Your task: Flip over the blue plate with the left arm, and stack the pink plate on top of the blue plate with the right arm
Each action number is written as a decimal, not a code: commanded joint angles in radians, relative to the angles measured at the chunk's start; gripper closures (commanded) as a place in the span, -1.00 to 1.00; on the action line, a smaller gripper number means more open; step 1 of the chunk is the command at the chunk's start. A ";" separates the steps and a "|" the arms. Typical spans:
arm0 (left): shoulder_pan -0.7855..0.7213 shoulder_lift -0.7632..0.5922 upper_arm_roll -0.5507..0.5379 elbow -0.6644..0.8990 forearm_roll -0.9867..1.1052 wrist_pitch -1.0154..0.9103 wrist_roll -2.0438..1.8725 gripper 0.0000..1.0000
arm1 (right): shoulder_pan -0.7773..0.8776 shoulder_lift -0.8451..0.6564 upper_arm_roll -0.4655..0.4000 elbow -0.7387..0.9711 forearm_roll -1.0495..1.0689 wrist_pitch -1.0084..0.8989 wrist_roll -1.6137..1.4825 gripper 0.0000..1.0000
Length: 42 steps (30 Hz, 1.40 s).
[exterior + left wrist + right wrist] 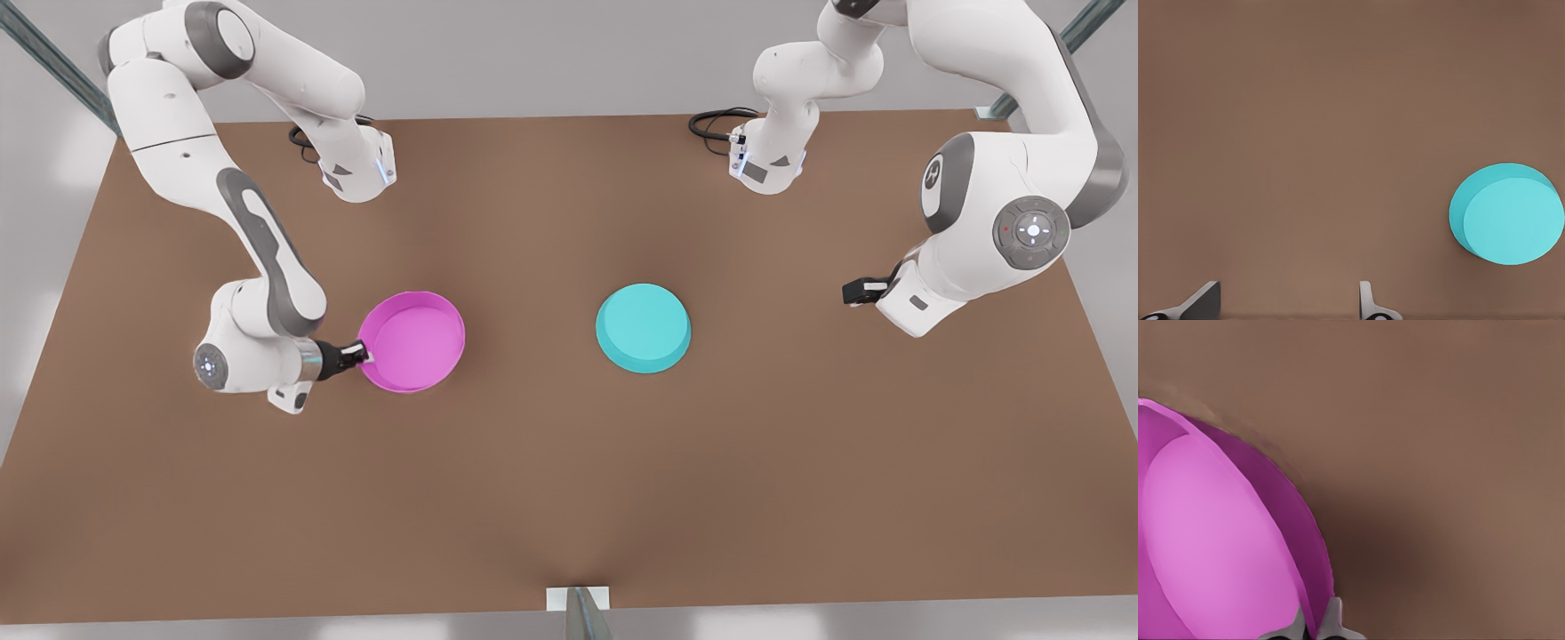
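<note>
Right gripper (364, 356): it is pinching the pink plate's (413, 340) rim, one finger (1333, 621) on each side of the wall.
Key relation: the blue plate (643, 327) is lying well apart from the pink plate, toward the front view's right.
Blue plate look: it is sitting upside down, flat underside up.
Left gripper (855, 291): it is waiting beyond the blue plate, fingers (1366, 301) spread, holding nothing.

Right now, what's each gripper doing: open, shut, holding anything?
Left gripper: open, empty, hovering apart from the blue plate.
Right gripper: shut on the rim of the pink plate.
</note>
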 commanded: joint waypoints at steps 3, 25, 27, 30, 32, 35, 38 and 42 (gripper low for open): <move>0.001 0.000 0.000 0.000 0.000 0.000 0.000 -1.00 | 0.125 0.000 0.000 0.031 0.000 0.018 0.098 0.57; 0.003 0.001 0.000 0.000 0.000 0.002 -0.002 -1.00 | 0.803 0.347 -0.015 0.425 0.046 0.320 0.814 0.57; 0.001 0.001 0.000 0.000 0.000 0.002 -0.002 -1.00 | 0.815 0.347 -0.015 0.422 0.043 0.332 0.822 0.57; 0.001 0.001 0.000 0.000 0.000 0.000 -0.002 -1.00 | 0.828 0.345 -0.047 0.416 0.040 0.334 0.831 0.20; 0.000 0.001 0.000 0.000 0.000 0.000 -0.002 -1.00 | 0.820 0.342 -0.058 0.414 0.038 0.329 0.829 -0.62; 0.000 0.001 0.000 0.000 0.000 0.000 -0.002 -1.00 | 0.823 0.342 -0.058 0.420 0.038 0.331 0.829 -1.00; 0.000 0.001 0.000 0.000 0.000 0.000 -0.002 -1.00 | 0.794 0.284 -0.057 0.426 0.006 0.262 0.828 -1.00; 0.000 0.001 0.000 0.000 0.000 -0.002 -0.003 -1.00 | 0.561 0.027 -0.250 0.620 -0.199 -0.316 0.712 -1.00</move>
